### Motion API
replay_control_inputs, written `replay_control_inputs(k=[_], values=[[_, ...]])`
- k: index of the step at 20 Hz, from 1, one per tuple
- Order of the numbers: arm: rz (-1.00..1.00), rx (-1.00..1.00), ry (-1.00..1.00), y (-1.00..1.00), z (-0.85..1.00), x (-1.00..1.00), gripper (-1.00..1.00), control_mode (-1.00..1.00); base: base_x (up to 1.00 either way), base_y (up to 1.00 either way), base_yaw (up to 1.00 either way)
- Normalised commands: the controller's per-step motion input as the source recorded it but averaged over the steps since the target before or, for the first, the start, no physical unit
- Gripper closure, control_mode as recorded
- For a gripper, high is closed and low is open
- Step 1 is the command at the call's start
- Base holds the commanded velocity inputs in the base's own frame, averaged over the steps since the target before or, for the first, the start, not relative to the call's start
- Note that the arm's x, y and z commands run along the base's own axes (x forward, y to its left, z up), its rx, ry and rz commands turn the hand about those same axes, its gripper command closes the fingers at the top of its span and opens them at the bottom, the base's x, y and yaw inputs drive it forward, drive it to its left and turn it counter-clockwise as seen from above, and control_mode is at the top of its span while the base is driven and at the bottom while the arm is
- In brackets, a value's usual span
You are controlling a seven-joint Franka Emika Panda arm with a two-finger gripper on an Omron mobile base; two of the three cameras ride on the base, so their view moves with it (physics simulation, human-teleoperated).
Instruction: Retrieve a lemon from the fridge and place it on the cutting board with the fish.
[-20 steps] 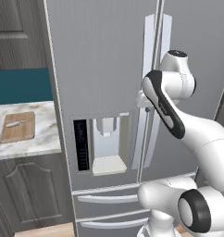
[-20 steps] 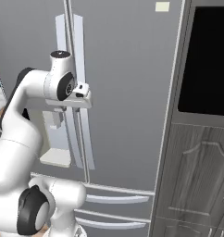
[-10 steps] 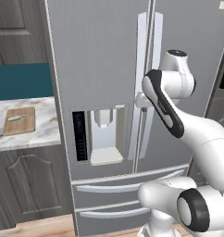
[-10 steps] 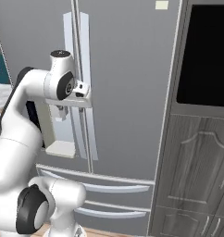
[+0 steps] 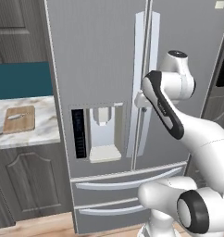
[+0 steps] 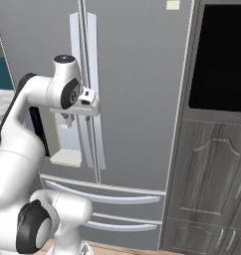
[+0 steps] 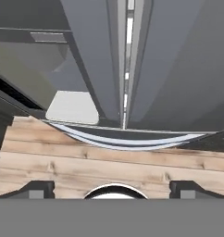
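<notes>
My gripper (image 7: 112, 187), jaws spread wide and holding nothing, points down along the closed fridge (image 5: 104, 55) just beside its long vertical door handles (image 5: 144, 83).

Fridge (image 6: 137, 89): tall, grey, French-door type, both doors closed. Two long vertical handles (image 6: 87, 84) run side by side along the centre seam. Door dispenser (image 6: 60, 144) on the left door, largely screened by the arm. Two bottom drawers (image 6: 112, 199) with curved light handles, closed. Small pale tag (image 6: 173, 5) at the top edge of the right door.

White arm (image 6: 23, 134) rises from the lower left; its wrist sits at the handles, about mid-height. Fingers not discernible here.

Right of the fridge: dark wood-grain cabinets (image 6: 212, 189) below a black panel (image 6: 222, 55). Wooden floor (image 6: 117, 249) along the bottom edge.
</notes>
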Motion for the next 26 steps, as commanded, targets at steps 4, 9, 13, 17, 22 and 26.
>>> replay_control_inputs(k=[4,9,13,17,22,26], values=[[0.04,0.00,-0.11,-0.56,-0.09,0.34,-1.00,-1.00,0.00,0.00,0.00],[0.01,0.00,-0.10,-0.35,-0.02,0.15,-1.00,-1.00,0.00,0.00,0.00],[0.00,0.00,-0.08,-0.07,-0.07,0.58,-1.00,-1.00,0.00,0.00,0.00],[0.00,0.00,-0.09,0.00,-0.01,0.33,-1.00,-1.00,0.00,0.00,0.00],[0.00,0.00,-0.05,0.00,-0.02,0.33,-1.00,-1.00,0.00,0.00,0.00],[0.00,0.00,-0.12,0.00,0.00,0.36,-1.00,-1.00,0.00,0.00,0.00]])
